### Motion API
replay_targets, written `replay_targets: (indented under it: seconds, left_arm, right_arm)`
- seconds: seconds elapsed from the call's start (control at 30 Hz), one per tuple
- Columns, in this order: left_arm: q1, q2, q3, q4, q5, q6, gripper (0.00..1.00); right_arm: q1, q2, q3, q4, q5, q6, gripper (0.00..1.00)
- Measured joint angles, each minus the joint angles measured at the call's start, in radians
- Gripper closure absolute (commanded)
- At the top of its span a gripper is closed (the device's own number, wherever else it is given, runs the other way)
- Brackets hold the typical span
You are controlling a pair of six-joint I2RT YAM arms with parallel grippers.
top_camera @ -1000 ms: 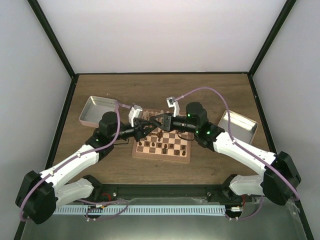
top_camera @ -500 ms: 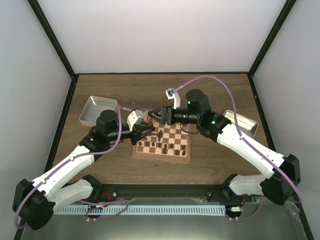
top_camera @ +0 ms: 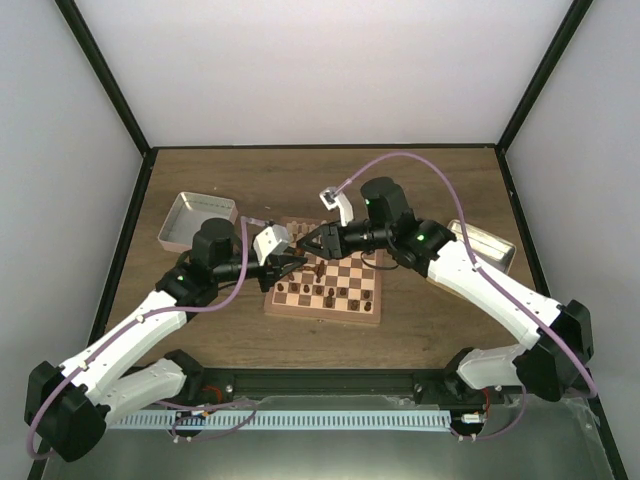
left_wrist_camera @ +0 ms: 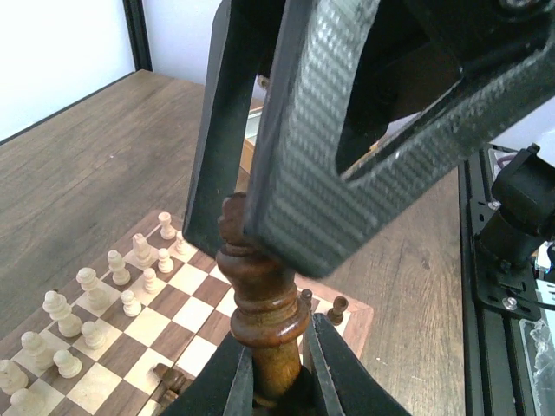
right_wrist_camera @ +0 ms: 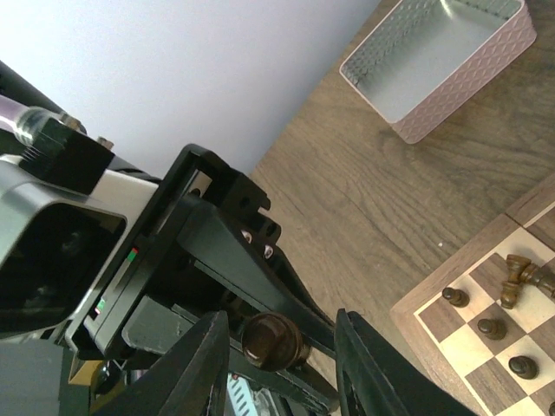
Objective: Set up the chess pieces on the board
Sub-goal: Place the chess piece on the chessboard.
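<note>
Since the earlier frame the right arm's wrist has climbed toward the top of the overhead view and the left arm's fingers [left_wrist_camera: 236, 381] have slid slightly leftward. Both now meet above the upper left corner of the board [top_camera: 322, 315]. The left arm's fingers are clamped on a dark brown chess piece [left_wrist_camera: 264, 299], low in the left wrist frame. The right arm's fingers [right_wrist_camera: 204, 364] stand parted either side of its round end (a sliver of gap shows on each side). Overhead, the piece is lost among the black fingers. In the left wrist frame its far end is hidden and its near end cut off, so its kind is unclear. Cream pieces [left_wrist_camera: 87, 290] stand on the board at lower left there.
</note>
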State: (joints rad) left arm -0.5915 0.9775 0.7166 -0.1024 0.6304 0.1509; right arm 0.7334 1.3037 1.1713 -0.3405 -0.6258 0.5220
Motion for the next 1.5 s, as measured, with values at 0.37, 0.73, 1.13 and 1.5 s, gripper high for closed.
replay_targets:
  seconds: [0.37,0.73,1.13,1.5]
  left_arm:
    - [0.002,0.004,0.0,-0.027,-0.015,0.011,0.82]
    - [0.002,-0.019,0.003,-0.006,-0.164,-0.077,0.2]
    - [0.002,-0.227,-0.005,-0.037,-0.595,-0.333,0.12]
    - [0.002,-0.232,0.012,-0.049,-0.738,-0.431,0.11]
  right_arm:
    - [0.002,0.06,0.021,-0.033,-0.052,-0.027,0.86]
    - [0.001,0.038,-0.006,-0.019,0.157,-0.041,0.88]
    - [0.112,0.012,-0.188,0.043,0.612,-0.135,0.89]
    - [0.275,0.114,-0.243,0.079,0.717,-0.214,0.88]
